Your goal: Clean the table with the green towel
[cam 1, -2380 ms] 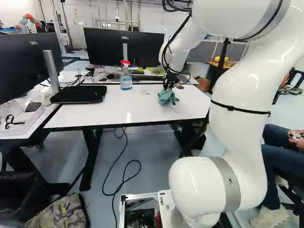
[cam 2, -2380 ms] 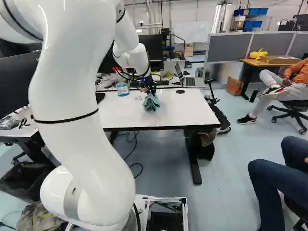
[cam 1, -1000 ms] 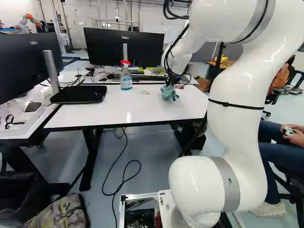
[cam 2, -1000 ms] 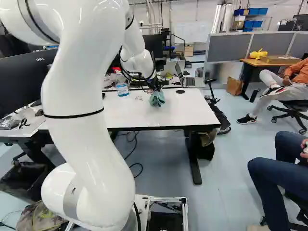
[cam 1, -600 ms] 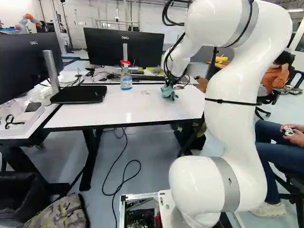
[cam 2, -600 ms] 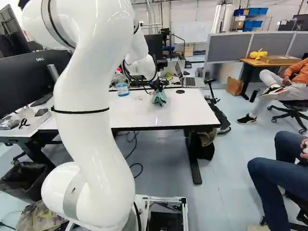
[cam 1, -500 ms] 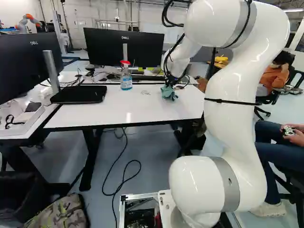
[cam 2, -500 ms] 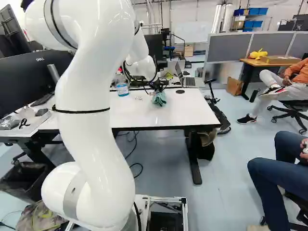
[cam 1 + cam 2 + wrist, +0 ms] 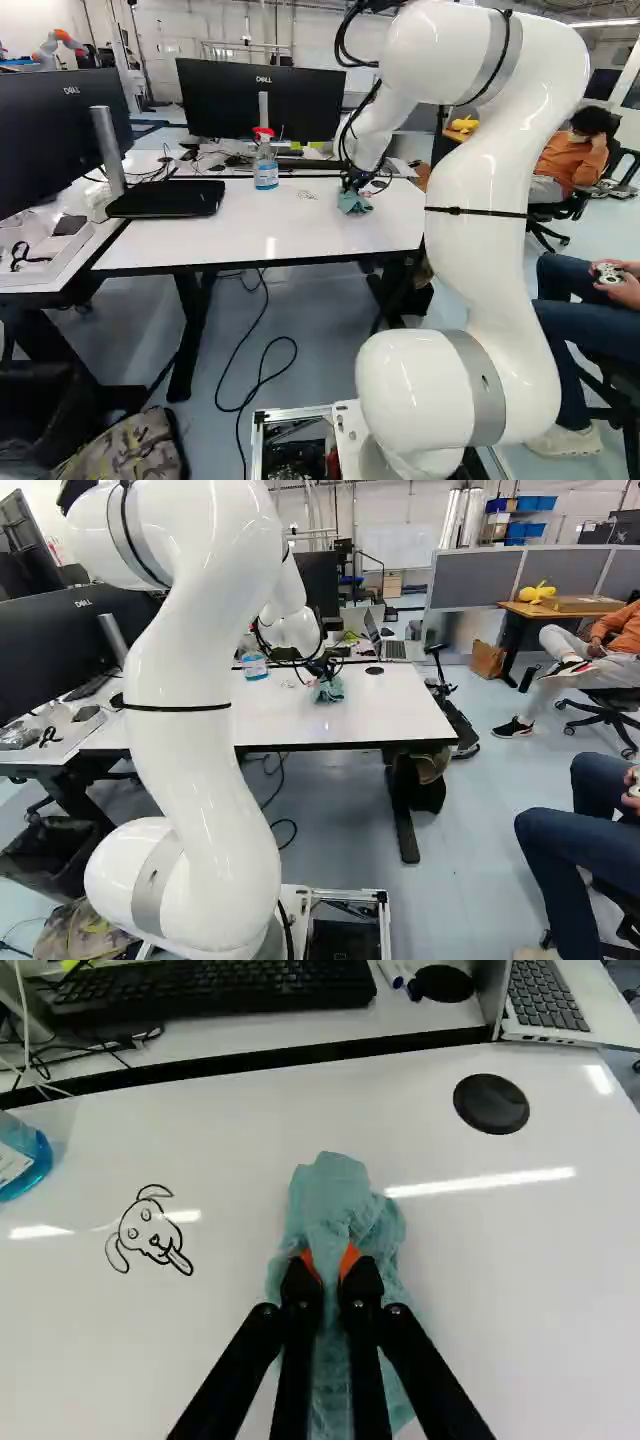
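From where I'm standing, the white, smooth-jointed robot arm (image 9: pixel 480 240) reaches out over the white, glossy-topped table (image 9: pixel 200 242), and its black two-fingered gripper (image 9: pixel 328 1264) has a firm grasp on the soft, blue-green cloth towel (image 9: pixel 335 1192). The orange pads (image 9: pixel 312 1264) pinch a raised fold near the middle, one from each side, and the rest spills out ahead of them and back beneath the fingers. The towel sits over the right-hand part of the tabletop in the left base view, and its lower folds look to be down on the surface.

It should be very light, I'd say, and quite limp: nothing to break, nothing to weigh the wrist down. The trouble with cloth like that is that it won't push. It trails, rumples and folds under itself, so it needs steady pressure from above, and too shallow a pinch might let it creep out. A central, gathered hold seems the right one, leaving a thick pad below to rub with and keeping hard fingertips off the gloss.

The black line drawing of a dog (image 9: pixel 152 1232) (tongue out, rather sweet, poor thing) is just beside the towel, unwiped. The clear spray bottle with blue liquid and a red top (image 9: pixel 265 165) stands beyond the drawing, so a wide sweep could knock it.
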Robot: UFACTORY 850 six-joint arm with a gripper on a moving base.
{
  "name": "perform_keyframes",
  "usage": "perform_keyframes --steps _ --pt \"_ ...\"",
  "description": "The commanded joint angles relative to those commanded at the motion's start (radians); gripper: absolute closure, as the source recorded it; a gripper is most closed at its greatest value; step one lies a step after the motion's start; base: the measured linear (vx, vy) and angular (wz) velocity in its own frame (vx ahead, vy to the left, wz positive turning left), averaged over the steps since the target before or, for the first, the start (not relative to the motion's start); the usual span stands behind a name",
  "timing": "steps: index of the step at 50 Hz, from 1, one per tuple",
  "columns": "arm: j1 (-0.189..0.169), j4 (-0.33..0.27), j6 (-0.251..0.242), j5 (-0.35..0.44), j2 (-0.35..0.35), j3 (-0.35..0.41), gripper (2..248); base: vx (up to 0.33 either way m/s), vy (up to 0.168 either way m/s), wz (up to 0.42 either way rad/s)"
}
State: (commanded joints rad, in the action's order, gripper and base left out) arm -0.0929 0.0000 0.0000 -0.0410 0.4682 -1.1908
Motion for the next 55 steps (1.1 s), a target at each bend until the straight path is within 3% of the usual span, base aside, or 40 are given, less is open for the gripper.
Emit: perform_keyframes --steps 25,55 --pt "0.006 0.000 0.000 -0.003 -0.018 0.024 213 0.000 0.000 0.000" --pt "0.006 0.000 0.000 -0.077 -0.018 0.024 213 0.000 0.000 0.000"
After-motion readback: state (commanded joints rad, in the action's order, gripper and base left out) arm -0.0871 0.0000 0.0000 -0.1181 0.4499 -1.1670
